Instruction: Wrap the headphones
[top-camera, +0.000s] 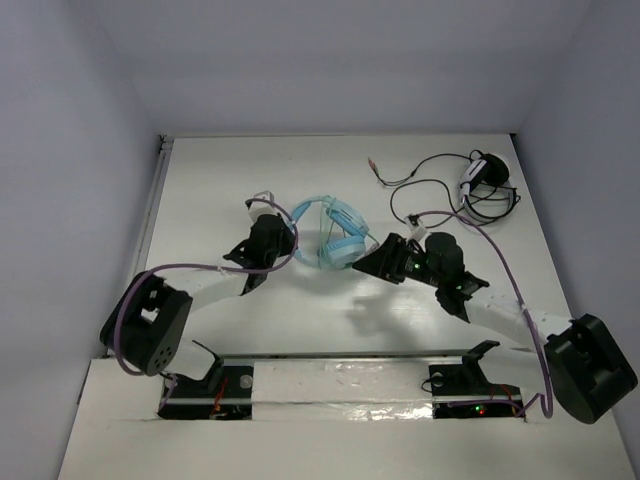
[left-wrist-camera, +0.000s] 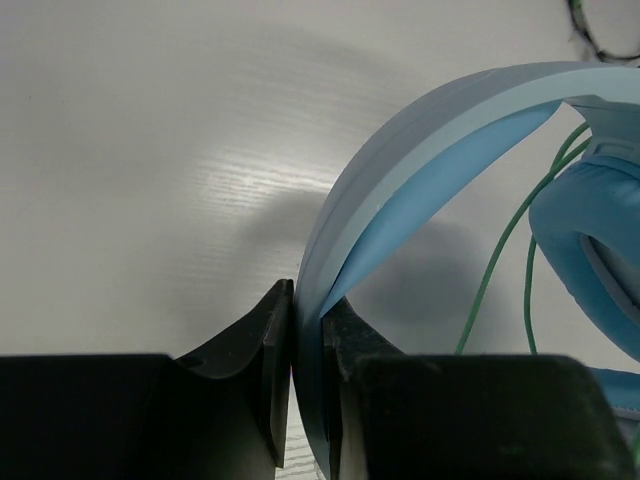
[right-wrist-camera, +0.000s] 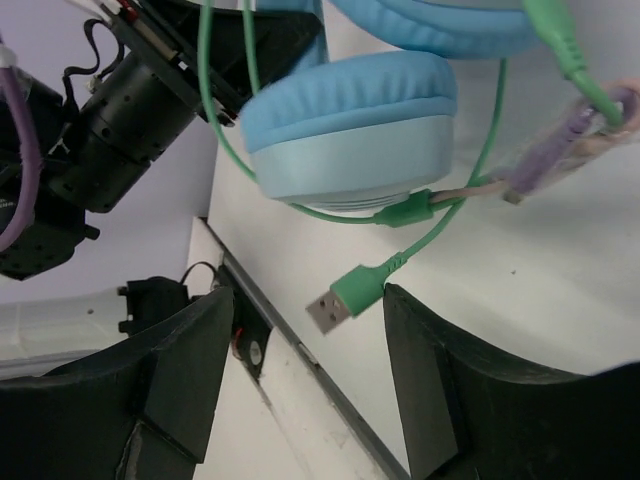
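My left gripper is clamped on the padded band of the one pair of headphones. They are held above the middle of the bench, band arching far-left, both ear cups toward my right gripper. That gripper stands apart, holding nothing. The single green cable ends in one USB plug, seen between its fingers. One black-and-white headset sits far right.

Soft, even light from above keeps the white tabletop bright, with faint, blurred shadows under both arms. Just ahead of the left end effector a pale sheen glares off the surface. Its fingers and the right end effector render near-black, detail lost.
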